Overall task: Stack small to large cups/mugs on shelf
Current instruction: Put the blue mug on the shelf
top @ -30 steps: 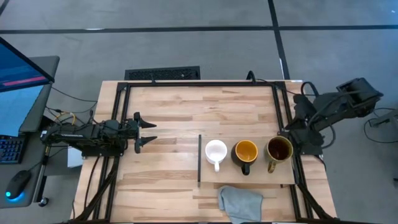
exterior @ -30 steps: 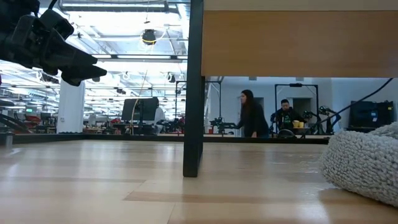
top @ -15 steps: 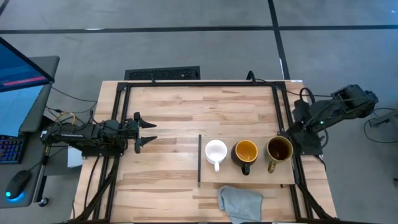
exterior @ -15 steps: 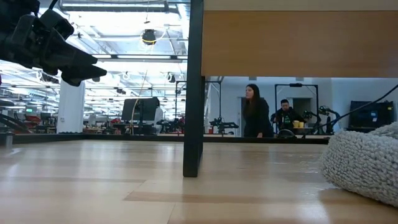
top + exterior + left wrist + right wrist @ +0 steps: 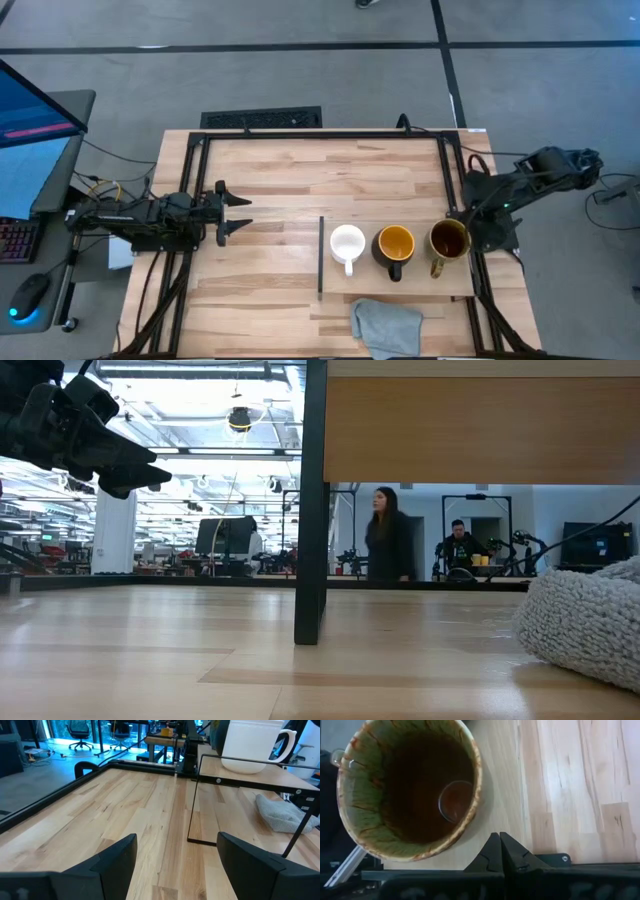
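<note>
Hovering beside olive mug [image 5: 410, 787], right hand [image 5: 501, 851] pressed together, empty; left hand [image 5: 235, 212] spread, waiting over surface [image 5: 270, 175]. White mug [image 5: 347, 243], black mug [image 5: 395, 243], olive mug in row on shelf [image 5: 400, 285]. Risk: closed fingers nudge olive mug off shelf edge.

Right arm [image 5: 530, 180] lower, folded back
</note>
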Robot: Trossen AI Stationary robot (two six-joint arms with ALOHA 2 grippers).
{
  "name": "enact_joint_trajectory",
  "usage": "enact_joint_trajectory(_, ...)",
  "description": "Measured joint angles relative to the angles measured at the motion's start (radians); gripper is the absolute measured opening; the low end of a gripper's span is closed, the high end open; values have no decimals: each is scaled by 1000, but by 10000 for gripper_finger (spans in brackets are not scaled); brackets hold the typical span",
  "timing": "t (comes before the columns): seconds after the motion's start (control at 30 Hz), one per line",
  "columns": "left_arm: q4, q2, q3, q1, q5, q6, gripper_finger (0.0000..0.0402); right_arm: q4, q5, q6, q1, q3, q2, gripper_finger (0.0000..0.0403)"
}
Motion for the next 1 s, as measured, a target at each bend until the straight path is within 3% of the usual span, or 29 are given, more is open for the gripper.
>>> enact_joint_trajectory(0.9, 0, 0, 0, 0, 0, 6, 266, 37, 0, -85, 0, 1, 10, 0)
enact_joint_trajectory(1.0, 0, 0, 0, 0, 0, 10, 266, 3, 64, -97, -2, 16, 19, 0)
